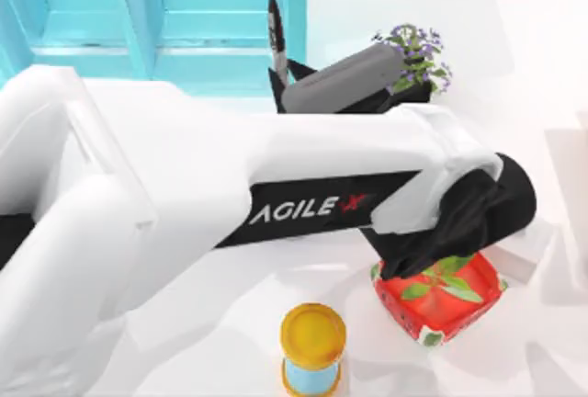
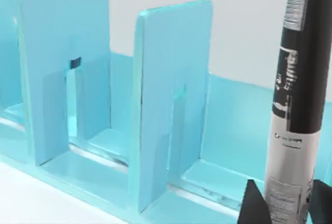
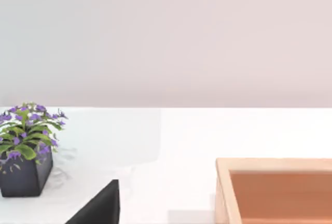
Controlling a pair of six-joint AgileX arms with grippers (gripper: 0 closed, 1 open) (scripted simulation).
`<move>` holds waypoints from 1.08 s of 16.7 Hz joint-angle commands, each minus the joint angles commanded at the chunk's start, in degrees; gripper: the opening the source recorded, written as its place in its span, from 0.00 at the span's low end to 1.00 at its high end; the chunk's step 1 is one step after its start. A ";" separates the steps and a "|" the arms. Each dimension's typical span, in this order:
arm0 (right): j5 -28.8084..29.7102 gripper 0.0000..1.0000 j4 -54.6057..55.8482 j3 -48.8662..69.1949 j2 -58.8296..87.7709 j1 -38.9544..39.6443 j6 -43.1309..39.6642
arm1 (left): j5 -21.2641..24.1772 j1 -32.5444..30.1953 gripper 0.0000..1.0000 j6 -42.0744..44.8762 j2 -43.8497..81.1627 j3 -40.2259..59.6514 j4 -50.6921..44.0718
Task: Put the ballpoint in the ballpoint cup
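Top view, near edge to far: one yellow-topped cylinder (image 1: 312, 349), one red box (image 1: 441, 303), one purple-flowered plant (image 1: 420, 55), one turquoise rack (image 1: 165, 16). Left gripper (image 1: 279, 77) near the table's far edge clamps one ballpoint (image 1: 275, 31) upright beside the rack.

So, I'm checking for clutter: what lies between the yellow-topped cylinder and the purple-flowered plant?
In the top view, the left arm's forearm crosses between the yellow-topped cylinder and purple-flowered plant; the left gripper holds the ballpoint beyond.
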 joint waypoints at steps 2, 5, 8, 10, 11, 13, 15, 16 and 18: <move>0.00 1.00 0.00 0.00 0.00 0.00 0.00 | 0.00 0.00 0.00 0.00 0.00 0.00 0.00; 0.00 1.00 0.00 0.00 0.00 0.00 0.00 | 1.91 0.45 0.00 0.02 -0.67 -3.01 6.97; 0.00 1.00 0.00 0.00 0.00 0.00 0.00 | 1.34 0.54 0.00 -2.56 0.51 -1.35 2.95; 0.00 1.00 0.00 0.00 0.00 0.00 0.00 | 0.81 0.45 0.00 -4.75 1.38 0.04 -1.87; 0.00 1.00 0.00 0.00 0.00 0.00 0.00 | 0.57 0.42 0.00 -5.87 1.87 0.68 -4.42; 0.00 1.00 0.00 0.00 0.00 0.00 0.00 | 0.15 0.49 0.00 -8.20 2.66 2.09 -8.57; 0.00 1.00 0.00 0.00 0.00 0.00 0.00 | -0.14 0.61 0.00 -9.91 2.88 3.35 -10.46; 0.00 1.00 0.00 0.00 0.00 0.00 0.00 | -0.16 0.62 0.00 -10.00 2.89 3.44 -10.55; 0.00 1.00 0.00 0.00 0.00 0.00 0.00 | -0.16 0.62 0.00 -10.00 2.89 3.44 -10.55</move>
